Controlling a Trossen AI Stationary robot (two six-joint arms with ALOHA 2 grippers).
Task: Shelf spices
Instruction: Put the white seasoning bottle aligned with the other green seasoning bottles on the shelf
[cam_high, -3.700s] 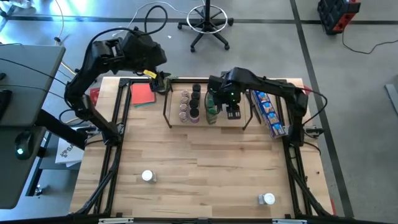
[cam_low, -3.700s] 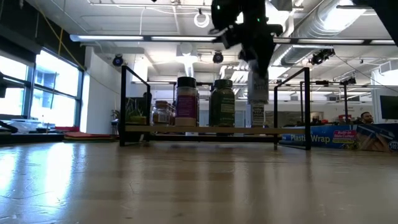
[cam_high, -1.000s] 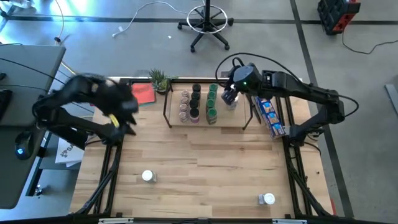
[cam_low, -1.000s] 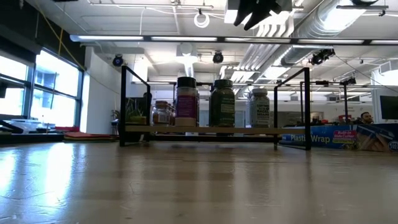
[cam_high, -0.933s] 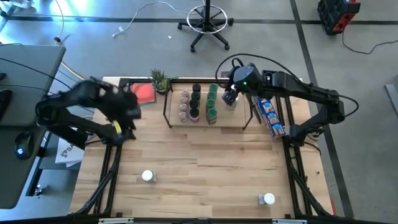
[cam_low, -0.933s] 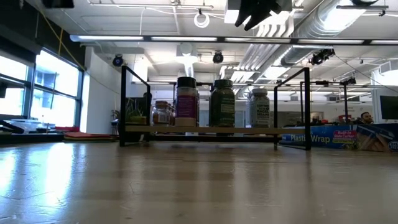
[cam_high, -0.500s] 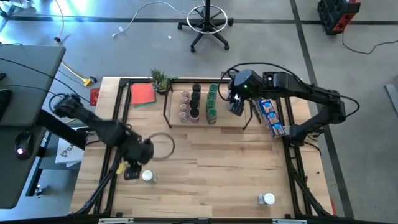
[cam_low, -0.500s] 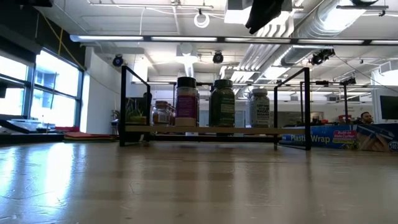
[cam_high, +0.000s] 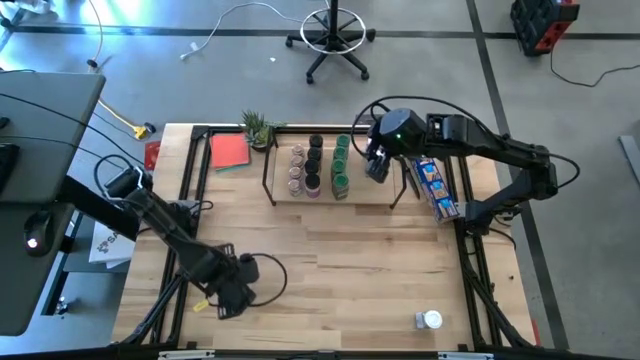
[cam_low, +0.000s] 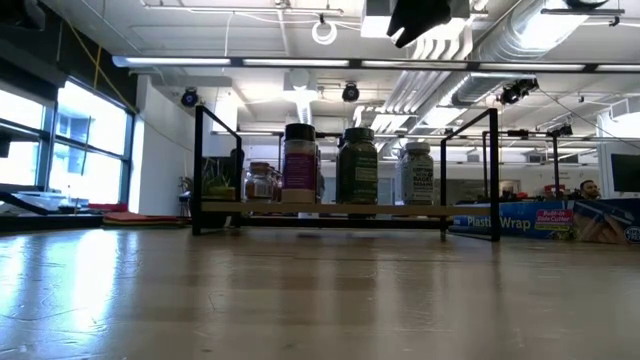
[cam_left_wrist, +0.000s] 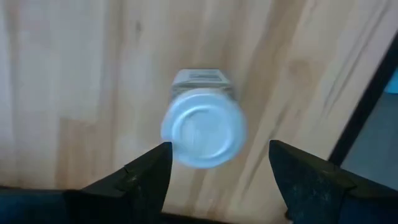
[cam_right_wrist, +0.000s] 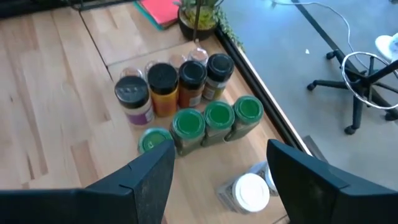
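L gripper (cam_high: 232, 295) hangs over the near-left part of the table (cam_high: 330, 250), fingers spread wide, nothing between them yet. Its wrist view looks straight down on a white-lidded jar (cam_left_wrist: 203, 134) standing upright on the wood, lid sitting between the two fingers. So the step in hand looks like the pick of that stray jar. Next move calls for a straight drop, then a squeeze on the body below the lid.

Mid-table, far side: the shelf (cam_high: 350, 192) already carries most of the spices (cam_right_wrist: 186, 93) — black- and green-lidded jars packed in rows, touching. Labels there are too small to read.

R gripper (cam_high: 377, 166) sits above the shelf's right end, fingers apart and empty, a white-lidded jar (cam_right_wrist: 249, 191) under it. Another white-lidded jar (cam_high: 431, 320) waits near the table's front-right corner. Far right, low view: the blue box (cam_low: 520, 220) reads "Plastic Wrap", prob. with more text I can't make out.
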